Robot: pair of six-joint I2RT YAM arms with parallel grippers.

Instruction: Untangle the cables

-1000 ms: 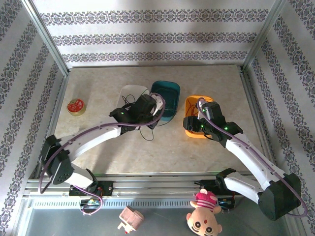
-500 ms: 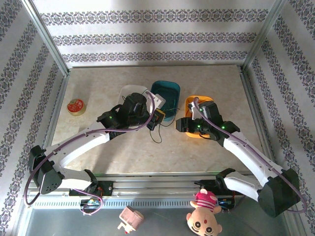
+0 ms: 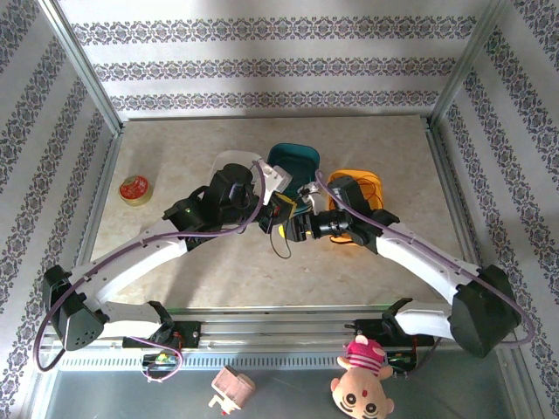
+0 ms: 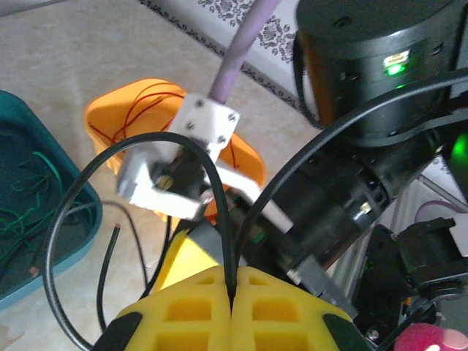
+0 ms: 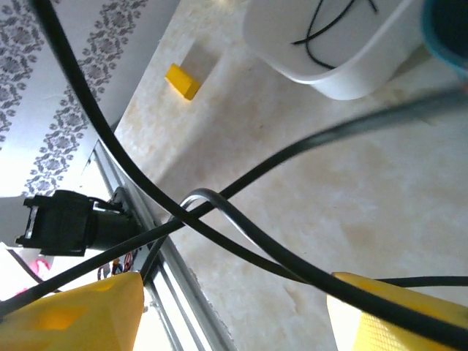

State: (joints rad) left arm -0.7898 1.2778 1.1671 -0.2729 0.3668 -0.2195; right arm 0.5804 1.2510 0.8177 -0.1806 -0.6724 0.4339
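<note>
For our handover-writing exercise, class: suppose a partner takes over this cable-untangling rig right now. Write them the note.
Left hand: shut on a black cable, held above the table.
Right hand: open, black strands crossing between its fingers, nothing gripped.
Sorted: red wires in the orange tub, green wires in the teal tub, some black wires in the white tub.
Left to do: the held black cable loops and crosses itself, its loose end hanging toward the table. Probably free it, then drop it in the white tub.
</note>
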